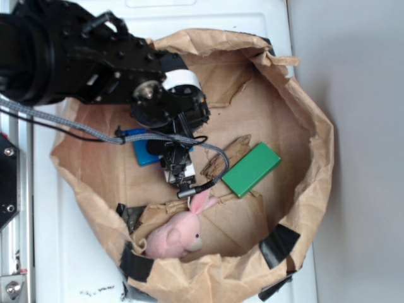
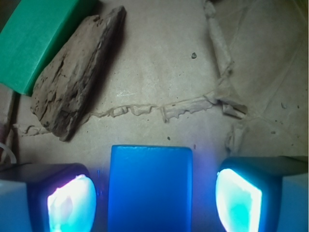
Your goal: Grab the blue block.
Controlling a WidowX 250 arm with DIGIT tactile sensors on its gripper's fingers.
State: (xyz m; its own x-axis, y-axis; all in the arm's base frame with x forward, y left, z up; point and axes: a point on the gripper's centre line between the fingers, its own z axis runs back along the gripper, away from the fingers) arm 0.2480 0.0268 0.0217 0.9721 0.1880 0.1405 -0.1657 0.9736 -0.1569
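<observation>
A brown paper bag (image 1: pixel 315 126), its rim rolled down and patched with black tape (image 1: pixel 278 245), lay open on a white surface (image 1: pixel 353 63). Inside, a green block (image 1: pixel 251 168) lay just beside a piece of bark (image 2: pixel 72 82). A pink plush bunny (image 1: pixel 175 233) lay near the rim.

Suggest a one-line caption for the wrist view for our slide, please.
Open gripper straddling the blue block, with driftwood and the green block ahead.
</observation>
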